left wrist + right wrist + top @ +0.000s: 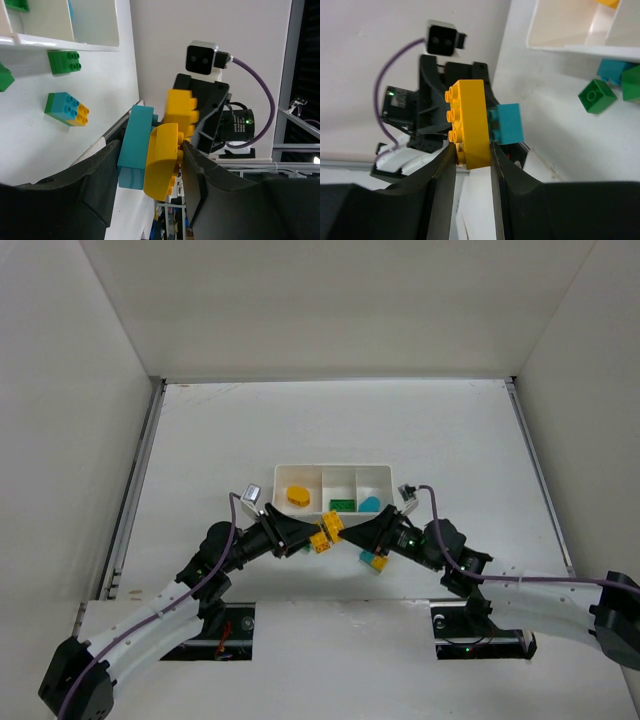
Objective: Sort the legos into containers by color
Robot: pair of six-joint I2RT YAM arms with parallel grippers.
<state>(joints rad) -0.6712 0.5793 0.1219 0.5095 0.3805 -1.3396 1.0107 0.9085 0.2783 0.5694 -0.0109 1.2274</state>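
Two grippers meet just near of the tray: left gripper clamps a cyan brick with a rounded yellow piece (pressed together); right gripper pinches a yellow brick.

The left jaws pinch a cyan brick pressed against a rounded yellow brick. A studded yellow brick sits just beyond, against the other arm's black wrist. On the table lie a green brick and a green-cyan-orange cluster, near the white tray.
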